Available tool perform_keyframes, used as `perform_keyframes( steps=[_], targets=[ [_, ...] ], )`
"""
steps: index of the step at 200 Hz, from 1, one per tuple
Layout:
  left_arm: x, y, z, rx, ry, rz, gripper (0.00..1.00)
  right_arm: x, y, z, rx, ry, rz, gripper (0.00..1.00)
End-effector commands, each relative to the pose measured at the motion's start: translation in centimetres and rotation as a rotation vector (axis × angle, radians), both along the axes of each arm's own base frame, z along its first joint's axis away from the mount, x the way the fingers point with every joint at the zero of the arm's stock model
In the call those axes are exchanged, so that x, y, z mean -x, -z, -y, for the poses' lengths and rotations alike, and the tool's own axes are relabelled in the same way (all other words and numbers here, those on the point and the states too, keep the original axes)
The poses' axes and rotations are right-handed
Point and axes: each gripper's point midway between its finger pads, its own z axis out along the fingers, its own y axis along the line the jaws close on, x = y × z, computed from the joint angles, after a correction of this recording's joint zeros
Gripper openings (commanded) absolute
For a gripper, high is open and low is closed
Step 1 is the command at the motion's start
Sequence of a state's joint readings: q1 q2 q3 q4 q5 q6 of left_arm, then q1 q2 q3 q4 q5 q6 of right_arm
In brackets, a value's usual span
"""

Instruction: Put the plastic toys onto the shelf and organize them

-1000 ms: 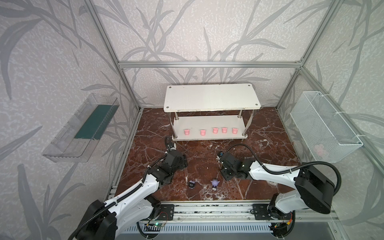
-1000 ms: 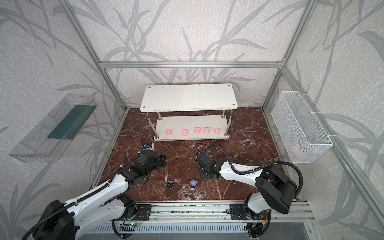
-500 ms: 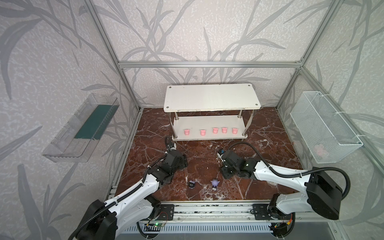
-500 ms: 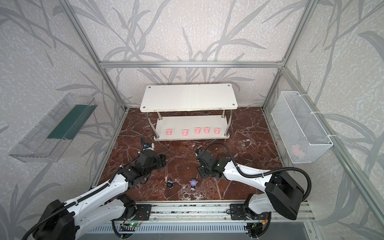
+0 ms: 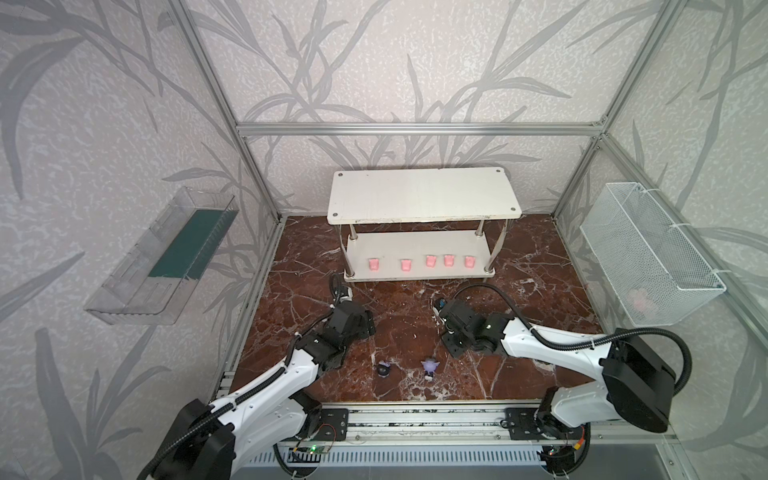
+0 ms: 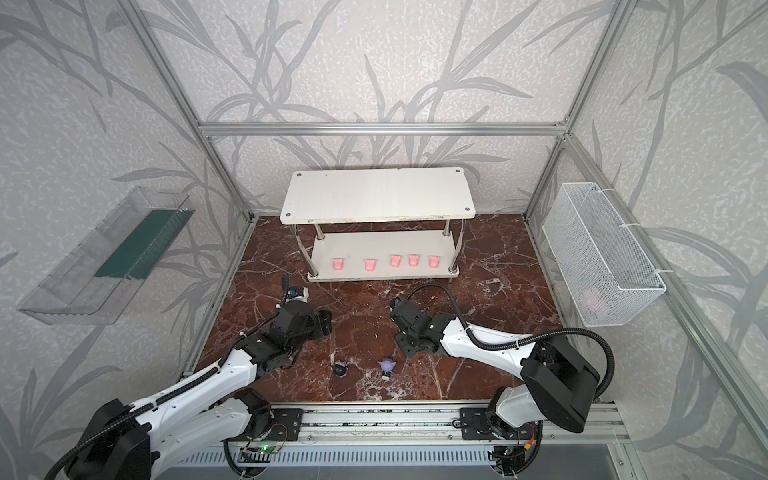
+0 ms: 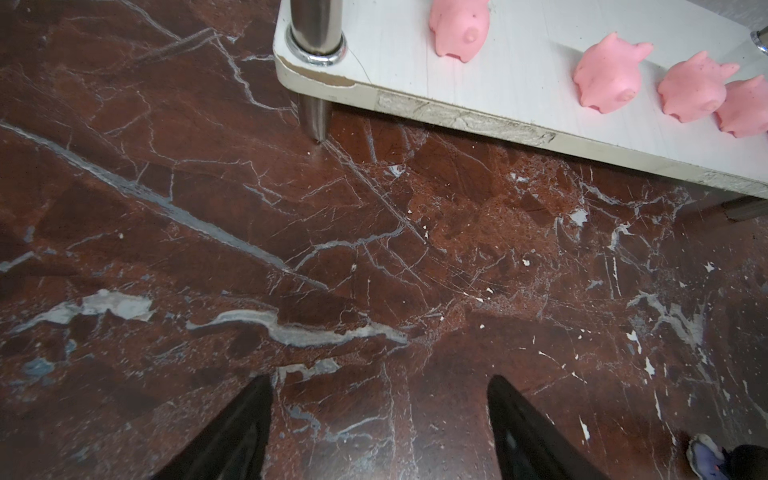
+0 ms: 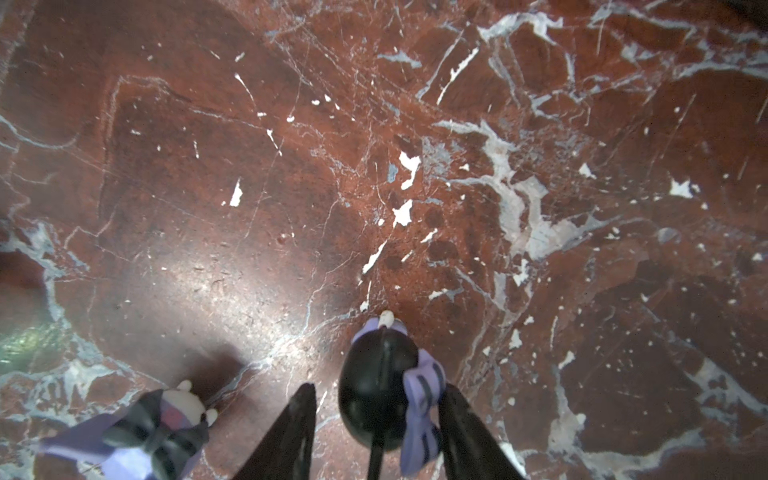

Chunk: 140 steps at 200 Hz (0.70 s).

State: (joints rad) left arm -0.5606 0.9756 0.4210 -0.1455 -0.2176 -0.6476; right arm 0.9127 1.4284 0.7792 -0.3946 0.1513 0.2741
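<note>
Your right gripper (image 8: 379,388) straddles a black figurine (image 8: 374,399) on the marble floor (image 8: 415,166), jaws narrow; whether they grip it, you cannot tell. One more figurine sits nearby. Five pink pigs (image 5: 430,260) line the lower tier of the shelf (image 5: 419,275); the wire basket (image 5: 640,249) holds something pink. Your left gripper (image 7: 378,415) hangs wide open, empty.

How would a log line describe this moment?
left jaws: open, empty | right jaws: open around black figurine | shelf: five pink piglets on lower tier | floor: one other figurine loose
</note>
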Motion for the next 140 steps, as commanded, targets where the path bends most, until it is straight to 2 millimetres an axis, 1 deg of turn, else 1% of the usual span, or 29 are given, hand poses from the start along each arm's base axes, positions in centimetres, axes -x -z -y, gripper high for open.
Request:
perform_keyframes(
  steps=[1, 37, 54, 76, 100, 140],
  targets=[
    [0.3, 0.28, -0.68, -0.001, -0.027, -0.002, 0.8, -0.21, -0.24, -0.04, 0.039, -0.036, 0.012, 0.45],
    [0.41, 0.37, -0.89, -0.002, -0.032, -0.002, 0.8, -0.15, -0.2, -0.2, 0.055, -0.089, 0.018, 0.37],
    [0.36, 0.36, -0.9, 0.0, -0.034, -0.002, 0.8, -0.19, -0.35, -0.34, 0.057, -0.116, 0.03, 0.36],
    [0.34, 0.38, -0.9, 0.002, -0.034, -0.001, 0.8, -0.09, -0.41, -0.46, 0.063, -0.15, 0.033, 0.37],
    [0.34, 0.37, -0.92, 0.003, -0.035, -0.001, 0.8, -0.25, -0.53, -0.68, 0.056, -0.158, 0.031, 0.41],
    [0.43, 0.42, -0.98, 0.006, -0.037, 0.0, 0.8, -0.3, 0.04, -0.51, 0.076, -0.143, 0.001, 0.47]
  ],
)
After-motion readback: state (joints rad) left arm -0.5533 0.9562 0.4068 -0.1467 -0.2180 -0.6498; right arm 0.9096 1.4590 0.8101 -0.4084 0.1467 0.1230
